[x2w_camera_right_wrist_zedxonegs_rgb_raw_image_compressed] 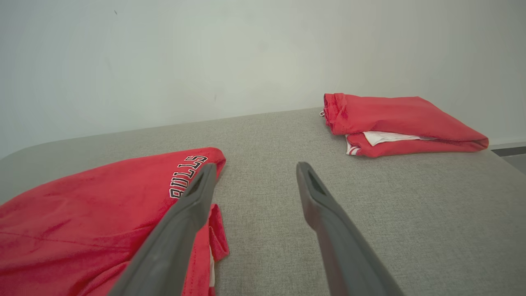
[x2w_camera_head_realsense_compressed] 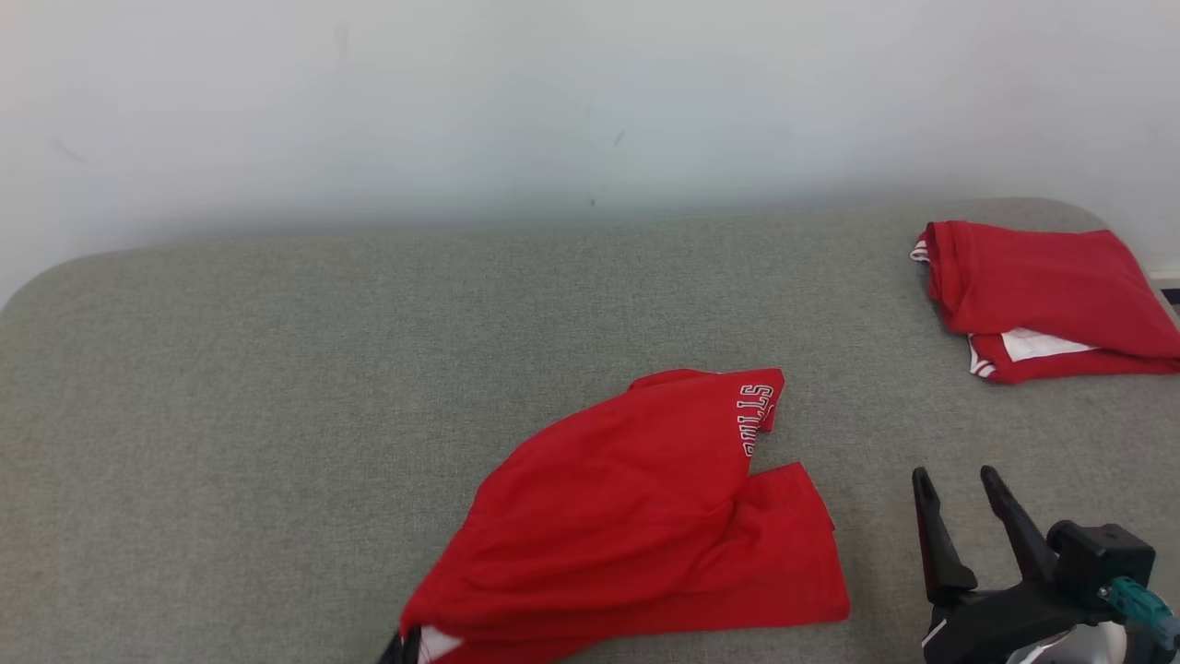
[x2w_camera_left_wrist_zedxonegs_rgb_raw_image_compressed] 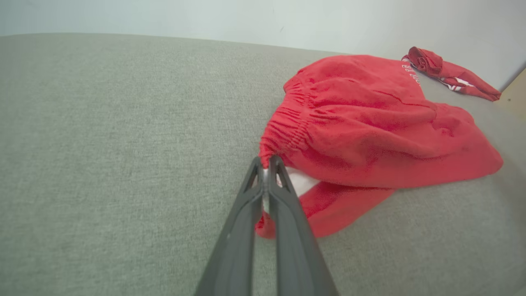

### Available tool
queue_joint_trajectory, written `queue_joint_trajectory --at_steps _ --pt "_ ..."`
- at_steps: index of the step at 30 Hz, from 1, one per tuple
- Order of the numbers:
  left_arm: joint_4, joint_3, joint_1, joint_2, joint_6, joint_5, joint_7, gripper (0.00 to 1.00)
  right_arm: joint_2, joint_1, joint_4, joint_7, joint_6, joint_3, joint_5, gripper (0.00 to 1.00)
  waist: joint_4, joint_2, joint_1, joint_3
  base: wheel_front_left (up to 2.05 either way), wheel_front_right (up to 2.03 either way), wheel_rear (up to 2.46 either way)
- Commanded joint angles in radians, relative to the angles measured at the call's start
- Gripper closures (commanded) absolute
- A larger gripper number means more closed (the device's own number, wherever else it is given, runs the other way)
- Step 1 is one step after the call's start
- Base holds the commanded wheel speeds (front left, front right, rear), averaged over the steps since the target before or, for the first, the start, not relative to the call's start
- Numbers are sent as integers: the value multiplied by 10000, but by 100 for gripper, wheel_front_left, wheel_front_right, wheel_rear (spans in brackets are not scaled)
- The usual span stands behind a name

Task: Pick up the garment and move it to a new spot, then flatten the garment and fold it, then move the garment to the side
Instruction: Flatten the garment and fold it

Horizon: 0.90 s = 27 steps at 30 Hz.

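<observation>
The garment (x2w_camera_head_realsense_compressed: 636, 516) is a pair of red shorts with white "BULLS" lettering, lying crumpled on the grey cushioned surface (x2w_camera_head_realsense_compressed: 230, 387) near the front middle. In the left wrist view my left gripper (x2w_camera_left_wrist_zedxonegs_rgb_raw_image_compressed: 267, 164) is shut on the gathered elastic waistband of the garment (x2w_camera_left_wrist_zedxonegs_rgb_raw_image_compressed: 370, 127) at its near corner. In the head view just the tips of the left gripper (x2w_camera_head_realsense_compressed: 406, 646) peek out at the bottom edge under the cloth. My right gripper (x2w_camera_head_realsense_compressed: 959, 484) stands open to the right of the garment, with nothing between its fingers. The right wrist view shows the right gripper (x2w_camera_right_wrist_zedxonegs_rgb_raw_image_compressed: 254, 174) open beside the garment (x2w_camera_right_wrist_zedxonegs_rgb_raw_image_compressed: 82, 222).
A second red garment (x2w_camera_head_realsense_compressed: 1042, 295), folded, with white trim showing, lies at the far right back corner, also seen as the folded garment (x2w_camera_right_wrist_zedxonegs_rgb_raw_image_compressed: 394, 123). A pale wall (x2w_camera_head_realsense_compressed: 553, 101) runs behind the surface. The surface's right edge is close to the folded pile.
</observation>
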Motion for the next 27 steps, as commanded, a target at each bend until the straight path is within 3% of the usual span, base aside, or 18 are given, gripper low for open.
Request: queue_joint_trajectory --at_steps 1,7,8,9,14,21,27 --pt "-18 -45 284 69 -32 -80 149 100 -39 108 97 108 -22 84 -3 0 64 0 0 20 0 0 0" --pt "228 -5 796 -51 42 -374 110 99 -92 225 330 316 -22 92 83 0 210 0 0 31 0 0 0" --pt "287 -26 775 -50 56 -314 75 53 -99 232 343 328 -22 106 112 0 237 0 0 17 0 0 0" --pt "257 -34 730 -67 56 -236 17 0 -115 243 349 343 -22 105 118 0 275 0 0 -3 0 0 0" --pt "-420 475 682 -244 145 -190 -162 0 -131 349 383 343 -22 49 93 0 498 0 0 -154 0 0 0" --pt "-2006 1582 1049 -498 690 707 -165 0 -251 285 570 591 -22 369 133 0 700 0 0 -291 0 0 0" --pt "-2325 2160 1148 -708 961 1174 -167 0 -368 148 920 1061 -22 885 138 0 821 0 0 -323 0 0 0"
